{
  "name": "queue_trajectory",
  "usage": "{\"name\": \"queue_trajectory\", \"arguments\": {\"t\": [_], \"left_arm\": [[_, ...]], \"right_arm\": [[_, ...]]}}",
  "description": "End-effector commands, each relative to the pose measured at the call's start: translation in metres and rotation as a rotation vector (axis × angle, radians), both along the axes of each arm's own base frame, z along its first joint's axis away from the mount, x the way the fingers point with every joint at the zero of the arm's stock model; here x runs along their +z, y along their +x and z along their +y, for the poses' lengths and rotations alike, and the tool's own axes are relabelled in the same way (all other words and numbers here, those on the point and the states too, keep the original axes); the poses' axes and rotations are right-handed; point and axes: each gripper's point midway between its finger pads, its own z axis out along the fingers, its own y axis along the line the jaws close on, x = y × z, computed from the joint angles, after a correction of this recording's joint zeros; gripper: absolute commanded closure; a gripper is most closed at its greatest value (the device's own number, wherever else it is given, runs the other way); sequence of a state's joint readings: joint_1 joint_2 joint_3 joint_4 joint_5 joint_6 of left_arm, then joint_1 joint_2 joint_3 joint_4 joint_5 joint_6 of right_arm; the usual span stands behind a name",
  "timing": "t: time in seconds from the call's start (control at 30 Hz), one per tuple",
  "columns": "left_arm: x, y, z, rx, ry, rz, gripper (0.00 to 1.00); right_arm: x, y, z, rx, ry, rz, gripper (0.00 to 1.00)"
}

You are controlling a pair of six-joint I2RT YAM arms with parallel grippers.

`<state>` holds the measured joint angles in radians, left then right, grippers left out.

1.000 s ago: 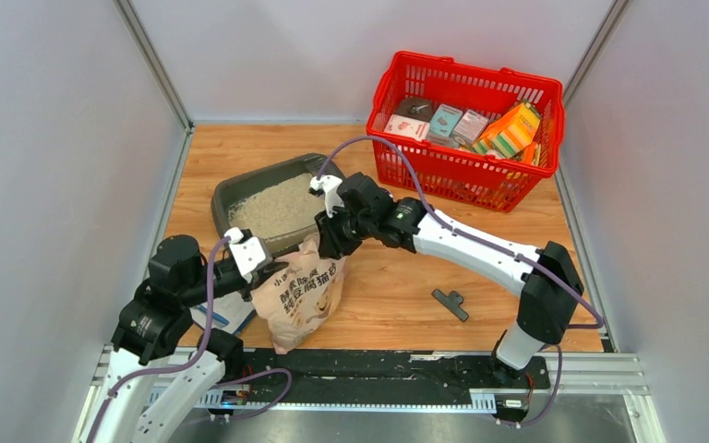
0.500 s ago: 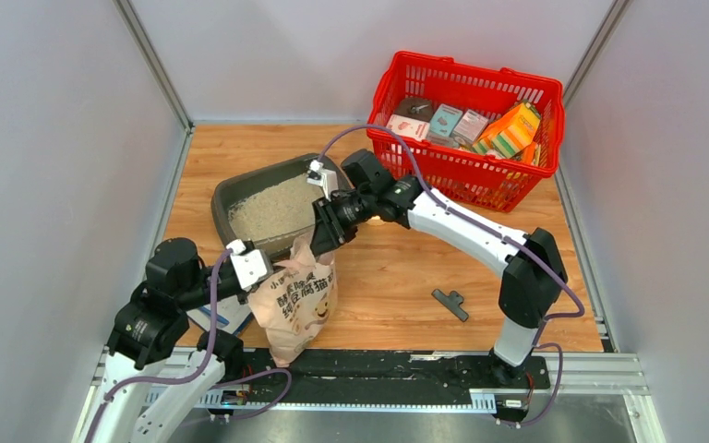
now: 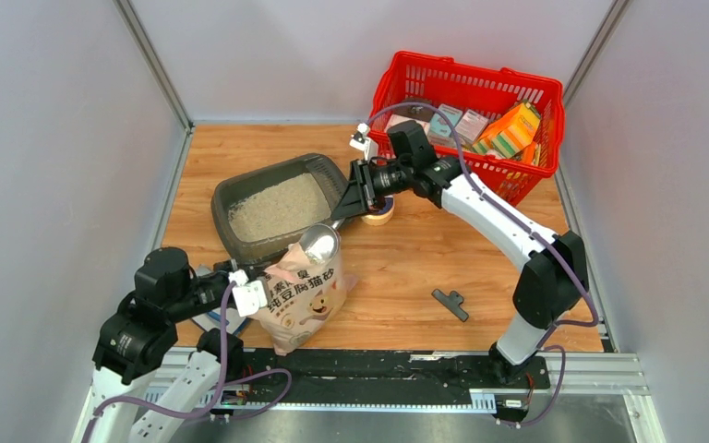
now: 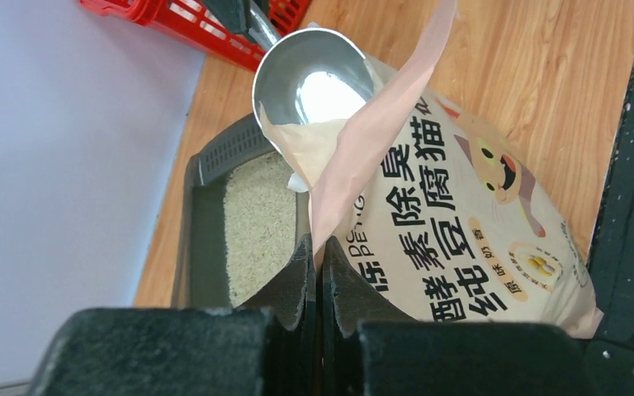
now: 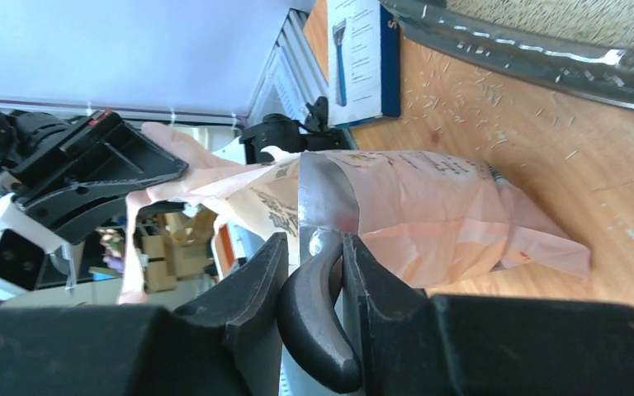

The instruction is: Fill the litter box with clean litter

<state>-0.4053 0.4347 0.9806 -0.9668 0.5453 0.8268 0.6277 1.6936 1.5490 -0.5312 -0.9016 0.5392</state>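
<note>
The dark grey litter box [image 3: 226, 196] sits at the left and holds a layer of pale beige litter [image 3: 275, 207]; it also shows in the left wrist view [image 4: 201, 219]. The beige-pink printed bag [image 3: 306, 297] stands in front of it. My left gripper [image 3: 240, 292] is shut on the bag's top flap [image 4: 380, 132]. My right gripper [image 3: 358, 196] is shut on the handle [image 5: 318, 318] of a silver scoop. The scoop's shiny bowl [image 3: 319, 244] sits at the bag's mouth and looks empty [image 4: 314, 82].
A red mesh basket [image 3: 466, 175] with several boxes stands at the back right. A small round tape-like roll [image 3: 379, 217] lies under the right wrist. A black clip [image 3: 450, 304] lies right of the bag. A blue-and-white box [image 3: 214, 319] lies under my left arm.
My right gripper has risen and moved back with the scoop, so the bowl now shows at the bag's mouth. My left gripper has stayed in about the same place, still holding the flap.
</note>
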Motion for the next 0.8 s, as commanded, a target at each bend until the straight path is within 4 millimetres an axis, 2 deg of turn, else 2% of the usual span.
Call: {"name": "queue_trajectory", "arguments": {"t": [0.0,0.03,0.13,0.27,0.4,0.57,0.7,0.77], "left_arm": [[0.057,0.001,0.006,-0.012,-0.008,-0.284,1.0],[0.057,0.001,0.007,-0.012,0.002,-0.288,1.0],[0.051,0.002,0.01,-0.005,0.025,-0.279,1.0],[0.053,0.004,0.01,-0.001,0.029,-0.286,1.0],[0.058,0.008,0.012,0.019,0.032,-0.28,1.0],[0.07,0.012,0.011,0.035,0.016,-0.277,1.0],[0.086,0.015,0.007,0.055,-0.064,-0.279,1.0],[0.094,0.018,0.001,0.064,-0.126,-0.249,1.0]], "right_arm": [[0.031,0.0,-0.009,-0.042,0.092,0.082,1.0],[0.022,0.002,-0.011,-0.063,0.082,0.117,1.0],[0.017,0.009,-0.017,-0.107,0.085,0.183,1.0],[0.007,0.015,-0.03,-0.164,0.068,0.255,1.0],[0.014,0.018,-0.036,-0.186,0.089,0.264,1.0],[0.035,0.029,-0.038,-0.243,0.12,0.163,1.0],[0.038,0.04,-0.036,-0.291,0.113,0.135,1.0],[0.047,0.042,-0.031,-0.289,0.12,0.08,1.0]]}}
